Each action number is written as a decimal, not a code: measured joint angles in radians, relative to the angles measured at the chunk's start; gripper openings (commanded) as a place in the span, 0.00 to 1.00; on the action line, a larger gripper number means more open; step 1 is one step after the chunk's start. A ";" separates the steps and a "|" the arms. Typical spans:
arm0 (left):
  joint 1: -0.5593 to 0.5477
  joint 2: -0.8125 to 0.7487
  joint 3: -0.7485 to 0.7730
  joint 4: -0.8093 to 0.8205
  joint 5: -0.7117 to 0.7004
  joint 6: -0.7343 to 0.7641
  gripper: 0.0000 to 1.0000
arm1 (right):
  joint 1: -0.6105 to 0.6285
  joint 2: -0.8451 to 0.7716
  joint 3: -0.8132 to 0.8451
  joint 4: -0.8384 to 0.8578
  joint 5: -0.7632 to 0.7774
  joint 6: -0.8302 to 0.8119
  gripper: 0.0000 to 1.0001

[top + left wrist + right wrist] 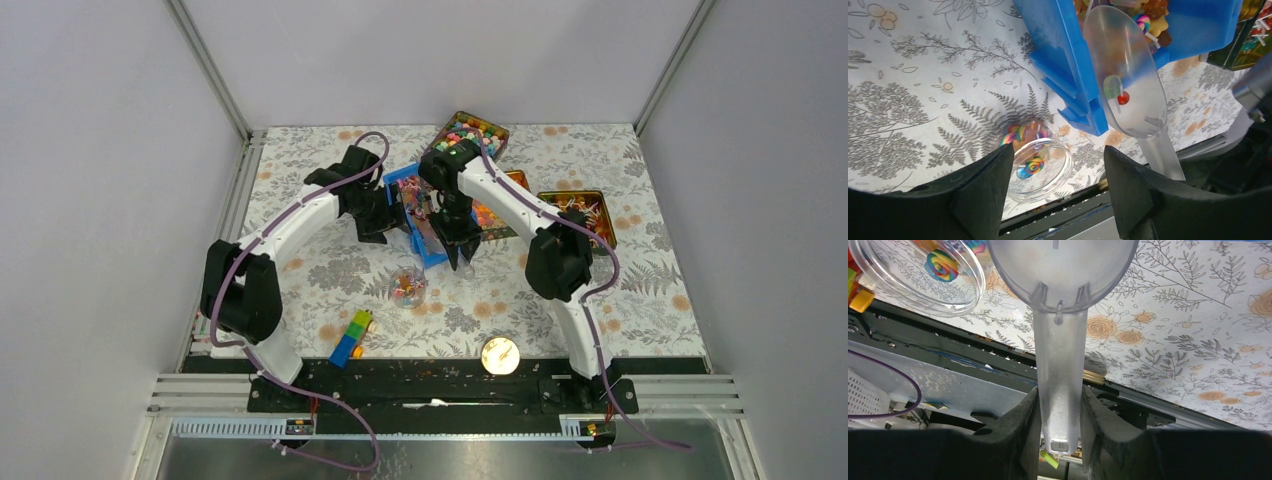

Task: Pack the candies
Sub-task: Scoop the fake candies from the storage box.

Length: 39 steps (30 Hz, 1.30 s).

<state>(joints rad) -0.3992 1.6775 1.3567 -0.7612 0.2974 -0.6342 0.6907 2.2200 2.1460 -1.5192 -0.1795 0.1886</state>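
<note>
Centrally: a blue bin (1063,55) stands flat on the table, loaded with candies (1148,15), swirl lollipops and mixed wrapped pieces. A clear plastic scoop (1128,70) has its bowl at the bin's mouth, and two small pieces on sticks lie in it, one pale green and one red. The right gripper (1060,395) is clamped on the scoop's handle, one finger on each side.

A clear round cup (1040,165) sits on the table just in front of the bin, with several rainbow swirl candies inside. The left gripper (1058,152) hangs above the cup, jaws apart, holding nothing.

At the far side, a dark tin (470,128) of small coloured balls, a second tin (575,205) of pale pieces to the right, and a third between them, mostly hidden by the right arm.

Surface: a pale cloth (640,280) printed with grey ferns and orange roses. Near edge: stacked toy blocks (352,337) and a round yellowish disc (500,355). Plain grey walls on three sides.
</note>
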 measured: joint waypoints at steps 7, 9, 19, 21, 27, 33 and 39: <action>0.000 0.033 0.048 -0.054 -0.044 0.043 0.68 | -0.023 0.074 0.058 -0.001 -0.035 0.005 0.00; 0.000 0.043 0.057 -0.062 -0.048 0.051 0.69 | -0.039 0.109 0.108 -0.002 -0.045 0.011 0.00; 0.010 0.059 0.068 -0.085 -0.052 0.069 0.69 | -0.082 0.290 0.333 -0.002 -0.122 0.014 0.00; 0.011 0.059 0.069 -0.088 -0.053 0.074 0.69 | -0.082 0.310 0.361 -0.002 -0.126 0.014 0.00; 0.016 0.059 0.069 -0.104 -0.060 0.082 0.69 | -0.080 0.314 0.375 0.003 -0.101 -0.003 0.00; 0.019 0.059 0.069 -0.106 -0.064 0.085 0.70 | -0.080 0.225 0.232 0.053 -0.044 -0.027 0.00; 0.019 0.059 0.069 -0.105 -0.064 0.084 0.70 | -0.080 0.151 0.141 0.054 -0.018 -0.035 0.00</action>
<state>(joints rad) -0.3801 1.7367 1.4261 -0.8658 0.2337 -0.5503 0.6102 2.3714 2.2871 -1.4654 -0.1978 0.1539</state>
